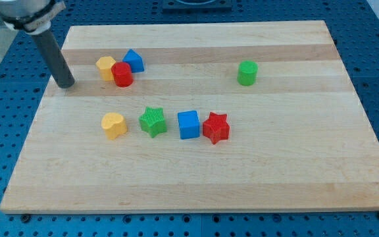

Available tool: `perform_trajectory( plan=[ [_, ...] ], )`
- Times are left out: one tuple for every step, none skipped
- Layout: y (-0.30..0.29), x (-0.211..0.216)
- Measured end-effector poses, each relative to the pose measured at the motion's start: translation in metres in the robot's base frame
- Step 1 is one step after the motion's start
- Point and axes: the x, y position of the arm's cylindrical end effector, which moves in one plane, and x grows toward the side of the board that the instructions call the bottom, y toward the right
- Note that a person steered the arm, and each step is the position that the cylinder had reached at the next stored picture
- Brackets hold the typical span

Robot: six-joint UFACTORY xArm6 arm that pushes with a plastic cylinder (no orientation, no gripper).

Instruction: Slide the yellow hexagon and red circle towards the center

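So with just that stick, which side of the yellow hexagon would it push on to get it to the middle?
Probably its left face. The yellow hexagon sits at the view's upper left, touching the red circle; the board's centre lies to the lower right. My tip is already left of both, so pushing rightward and downward should carry them together.

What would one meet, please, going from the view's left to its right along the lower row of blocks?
yellow heart → green star → blue cube → red star
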Motion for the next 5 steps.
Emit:
perform_trajectory(
  plan=[
    [0.0,-0.028],
    [0.011,-0.03],
    [0.031,-0.03],
    [0.045,-0.03],
    [0.055,-0.031]
  ],
)
